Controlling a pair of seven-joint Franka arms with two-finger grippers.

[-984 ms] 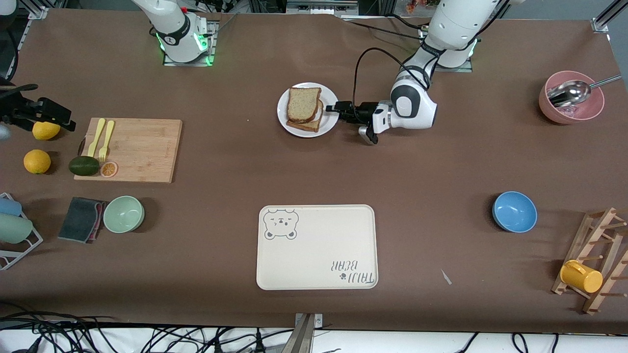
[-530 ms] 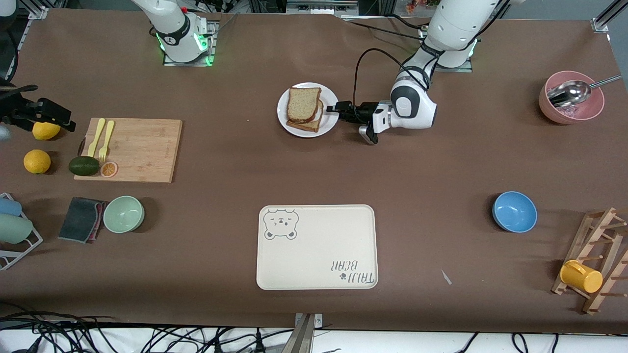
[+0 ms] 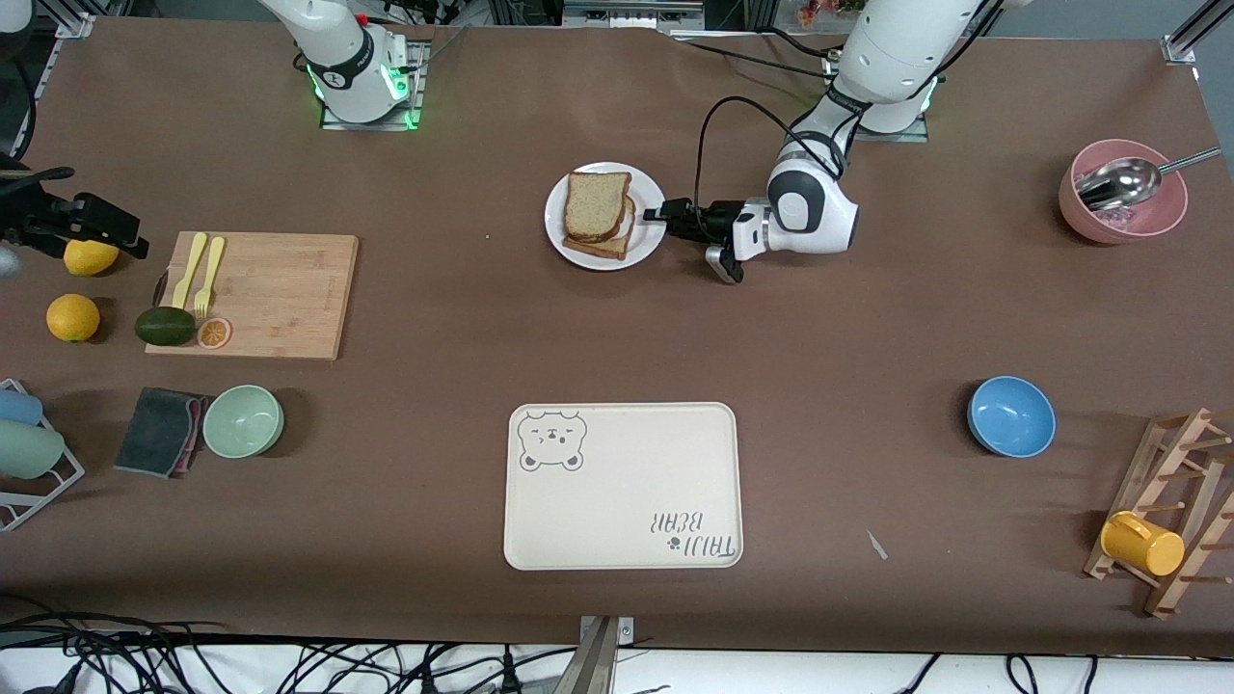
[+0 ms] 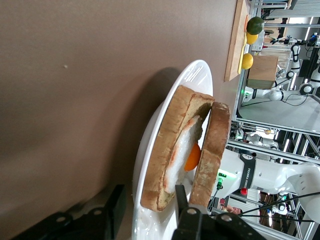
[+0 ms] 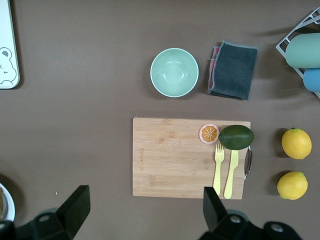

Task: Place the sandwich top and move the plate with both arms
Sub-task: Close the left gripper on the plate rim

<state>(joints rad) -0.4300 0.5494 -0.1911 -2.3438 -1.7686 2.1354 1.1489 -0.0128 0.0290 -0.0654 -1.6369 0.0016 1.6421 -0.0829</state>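
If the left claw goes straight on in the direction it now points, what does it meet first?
Most likely the plate: the left claw lies level at its rim, one finger over it, the other under. Next would come the sandwich top, though depth is uncertain.

The front view looks down from high across the table. The left wrist view skims close along the round white plate (image 4: 150, 165), at twelve o'clock. The right wrist view hangs high over the rectangular wooden board (image 5: 187, 157), at nine o'clock.
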